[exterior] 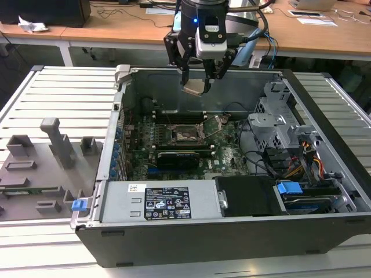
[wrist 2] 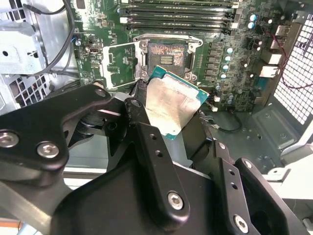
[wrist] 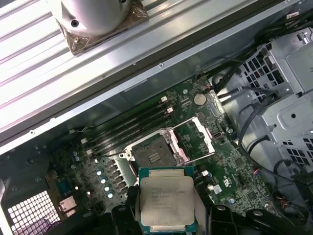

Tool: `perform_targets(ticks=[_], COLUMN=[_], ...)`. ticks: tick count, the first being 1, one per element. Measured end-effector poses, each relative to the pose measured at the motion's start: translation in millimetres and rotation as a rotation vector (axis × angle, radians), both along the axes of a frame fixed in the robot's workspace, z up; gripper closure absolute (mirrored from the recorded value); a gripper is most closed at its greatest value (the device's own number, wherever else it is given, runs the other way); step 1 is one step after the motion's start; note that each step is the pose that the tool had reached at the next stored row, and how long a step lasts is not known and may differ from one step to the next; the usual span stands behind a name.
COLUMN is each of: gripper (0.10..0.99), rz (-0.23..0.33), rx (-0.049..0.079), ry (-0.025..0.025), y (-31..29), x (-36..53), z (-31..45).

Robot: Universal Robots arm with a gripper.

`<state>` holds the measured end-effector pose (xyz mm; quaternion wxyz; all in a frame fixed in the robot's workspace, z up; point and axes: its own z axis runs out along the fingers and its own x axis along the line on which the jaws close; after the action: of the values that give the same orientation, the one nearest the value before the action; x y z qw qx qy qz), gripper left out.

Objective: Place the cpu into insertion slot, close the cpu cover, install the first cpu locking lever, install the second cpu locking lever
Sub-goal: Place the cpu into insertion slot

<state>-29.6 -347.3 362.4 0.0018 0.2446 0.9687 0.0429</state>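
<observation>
Exterior view: black gripper (exterior: 200,80) jaws clamped on the small flat silvery square cpu (exterior: 194,88), held well above the dark square insertion slot (exterior: 188,136). Likely light, stiff, fragile underneath; grip by opposite edges only.

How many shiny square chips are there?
1. The silvery square chip is gripped by the black gripper, held above the green motherboard, not yet in the dark square socket. Others may be hidden.

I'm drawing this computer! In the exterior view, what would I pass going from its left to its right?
grey holder tray → insertion slot → metal drive cage → orange and yellow cables
</observation>
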Motion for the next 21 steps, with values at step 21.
perform_targets(ticks=[21], gripper=[0.553], rz=[-0.217], rx=[-0.006], ry=[0.0005], y=[0.0], x=[0.0], z=[-3.6])
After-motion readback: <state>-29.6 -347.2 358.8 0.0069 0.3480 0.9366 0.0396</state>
